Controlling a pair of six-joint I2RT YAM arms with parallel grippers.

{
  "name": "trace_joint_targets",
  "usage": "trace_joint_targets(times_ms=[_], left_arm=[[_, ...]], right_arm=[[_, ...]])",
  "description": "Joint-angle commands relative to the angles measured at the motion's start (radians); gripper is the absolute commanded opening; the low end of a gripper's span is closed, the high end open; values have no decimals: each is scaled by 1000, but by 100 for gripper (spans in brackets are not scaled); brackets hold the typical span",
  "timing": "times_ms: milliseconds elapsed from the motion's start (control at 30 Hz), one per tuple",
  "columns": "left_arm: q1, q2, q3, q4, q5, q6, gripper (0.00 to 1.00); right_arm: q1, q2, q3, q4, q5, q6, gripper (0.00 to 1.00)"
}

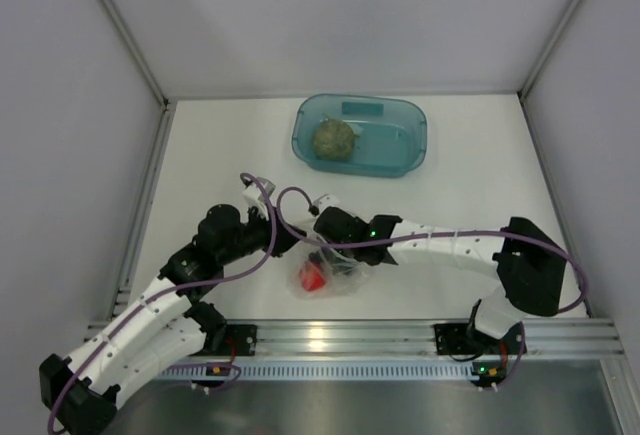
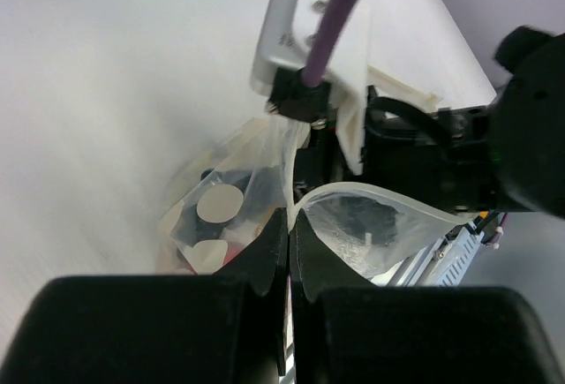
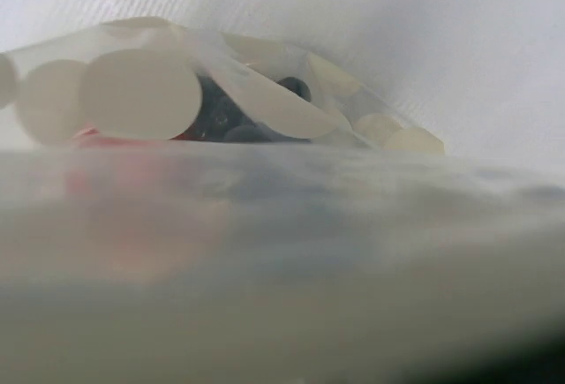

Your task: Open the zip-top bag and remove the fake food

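Observation:
The zip-top bag (image 1: 338, 279) lies at the near middle of the table, between both grippers. A red round fruit (image 1: 312, 277) shows inside it. In the left wrist view my left gripper (image 2: 290, 225) is shut on the bag's rim (image 2: 371, 194), and the mouth gapes open to the right. My right gripper (image 1: 325, 253) reaches into the bag from the right; its fingers are hidden by plastic. The right wrist view looks through the bag (image 3: 265, 101) at the dark grape bunch (image 3: 221, 117) and the red fruit (image 3: 106, 137). The olive-green leafy ball (image 1: 335, 140) sits in the teal tray (image 1: 400, 145).
The teal tray stands at the back middle of the table. White walls close in the left, right and back sides. The metal rail (image 1: 350, 335) with the arm bases runs along the near edge, just in front of the bag.

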Motion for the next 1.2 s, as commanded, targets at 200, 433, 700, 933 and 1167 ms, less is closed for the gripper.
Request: trace_joint_targets(times_ms=[200,433,700,933,1167], left_arm=[[-4,-30,6,39,9,4,0],[-6,-27,8,39,2,6,0],[-6,-22,9,39,-2,7,0],[-6,-24,5,39,-10,7,0],[-6,-28,5,39,-14,7,0]], right_arm=[[25,-169,63,-40,56,-13,13],[24,-251,85,-51,64,-21,3],[22,-344,112,-58,34,-39,2],[18,-409,149,-69,24,-54,1],[15,-473,175,-83,22,-66,1]])
